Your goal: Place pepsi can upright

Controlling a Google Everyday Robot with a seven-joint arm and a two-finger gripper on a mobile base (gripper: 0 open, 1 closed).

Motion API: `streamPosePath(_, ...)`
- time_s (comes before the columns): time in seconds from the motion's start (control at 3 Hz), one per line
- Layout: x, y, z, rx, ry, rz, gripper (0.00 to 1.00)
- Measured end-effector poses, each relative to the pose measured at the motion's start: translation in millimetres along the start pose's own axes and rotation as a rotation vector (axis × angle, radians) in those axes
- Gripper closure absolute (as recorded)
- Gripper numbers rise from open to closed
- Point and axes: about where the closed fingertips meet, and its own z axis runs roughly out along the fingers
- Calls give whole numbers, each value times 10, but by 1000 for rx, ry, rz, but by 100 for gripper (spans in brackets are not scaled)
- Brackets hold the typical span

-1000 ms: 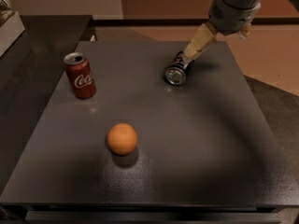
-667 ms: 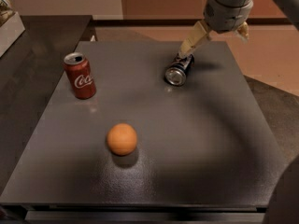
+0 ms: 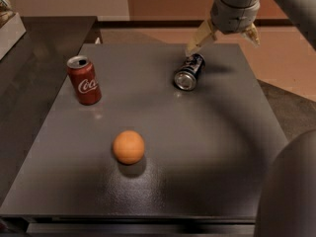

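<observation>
The pepsi can point(image 3: 188, 72), dark navy with silver ends, lies on its side on the dark grey table point(image 3: 197, 147) at the back right. Its open top faces the front left. My gripper point(image 3: 223, 44) hovers just above and behind the can's far end. It is open and empty, with one pale finger point(image 3: 197, 38) pointing down towards the can and the other point(image 3: 252, 33) out to the right. It does not touch the can.
A red Coca-Cola can point(image 3: 85, 80) stands upright at the back left. An orange point(image 3: 129, 146) sits left of the table's centre. A grey part of the robot point(image 3: 289, 191) fills the bottom right corner. A pale object point(image 3: 10, 26) lies on the far-left counter.
The gripper has shifted slightly near the pepsi can, and both spread fingers now show. The can, the red can and the orange have not moved.
</observation>
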Motion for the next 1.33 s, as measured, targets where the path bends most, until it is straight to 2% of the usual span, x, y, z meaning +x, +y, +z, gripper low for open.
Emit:
streamPosePath(0.33, -59, 16, 51, -10, 4, 23, 0)
streamPosePath(0.67, -144, 77, 149, -24, 25, 95, 0)
streamPosePath(1.33, -252, 257, 371, -35, 93, 303, 0)
